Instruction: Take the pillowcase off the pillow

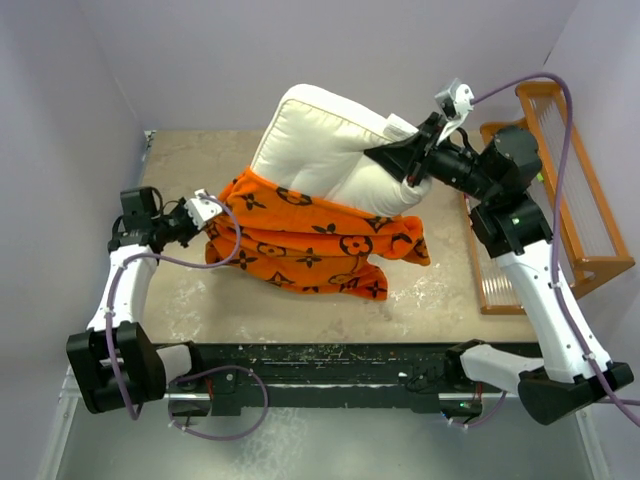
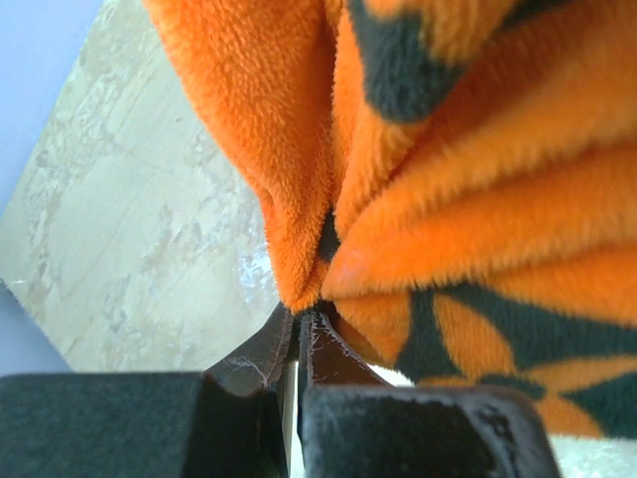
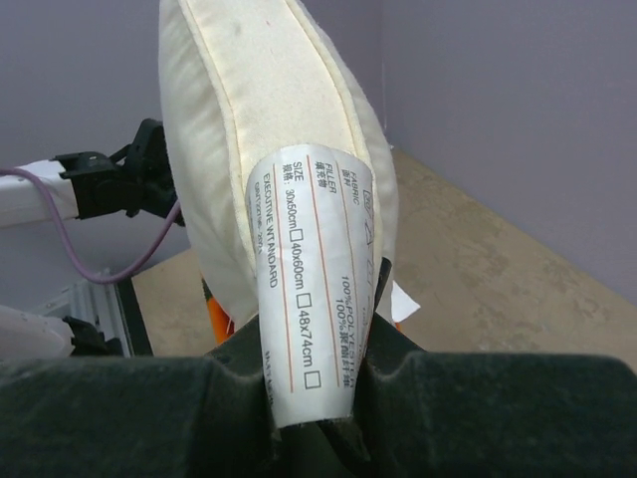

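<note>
**Gripping both ends: pillow half out of pillowcase**

Standing tilted over the middle of the table [image 1: 200, 300], the pillow [image 1: 320, 140] has its upper half bare and raised toward the back wall. Its lower end sits inside the pillowcase [image 1: 300, 245], which is bunched in orange folds on the tabletop.

The left gripper [image 2: 299, 334] reaches in from the left, its jaws pinched tight on a fold at the pillowcase's left edge. The right gripper [image 1: 405, 160] comes from the right and is clamped on the pillow's seamed edge. The white tag [image 3: 314, 289] hangs just in front of its fingers, so how much cloth they hold is partly hidden.

An orange rack [image 1: 575, 200] stands at the table's right side, apart from the pillow.
</note>
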Available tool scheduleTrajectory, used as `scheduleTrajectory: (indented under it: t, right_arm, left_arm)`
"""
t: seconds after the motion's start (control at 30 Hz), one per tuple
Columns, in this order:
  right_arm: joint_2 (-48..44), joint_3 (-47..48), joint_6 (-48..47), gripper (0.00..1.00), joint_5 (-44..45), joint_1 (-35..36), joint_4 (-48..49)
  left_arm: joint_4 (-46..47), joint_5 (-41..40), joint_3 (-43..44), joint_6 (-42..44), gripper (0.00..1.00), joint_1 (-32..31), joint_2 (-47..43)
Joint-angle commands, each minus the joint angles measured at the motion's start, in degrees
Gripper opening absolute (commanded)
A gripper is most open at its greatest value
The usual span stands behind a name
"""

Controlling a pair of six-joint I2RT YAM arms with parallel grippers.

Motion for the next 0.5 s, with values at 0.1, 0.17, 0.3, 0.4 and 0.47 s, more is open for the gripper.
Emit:
scheduleTrajectory:
  t: [0.1,0.17,0.3,0.4,0.47]
  right_arm:
    - [-7.28,8.22,-4.18,0.00,18.76,-2.56,17.64]
    - [-6.14,9.22,-3.12,0.00,18.92,-2.58,18.06]
    - [-2.51,9.79,0.65,0.00,11.45,-2.57,19.69]
    - [0.56,8.82,3.16,0.00,6.07,-2.33,21.97]
    - [1.75,7.59,2.86,0.00,5.31,-1.08,22.80]
  left_arm:
    - [0.54,-2.91,-2.66,9.15,0.00,11.04,1.26]
    - [-2.85,-0.59,-1.13,9.69,0.00,13.04,1.57]
    - [-18.92,10.46,8.44,12.33,0.66,13.39,0.88]
    - [-32.60,25.07,21.87,10.50,1.00,12.88,0.63]
    - [-39.50,32.27,32.81,5.30,1.00,10.66,2.43]
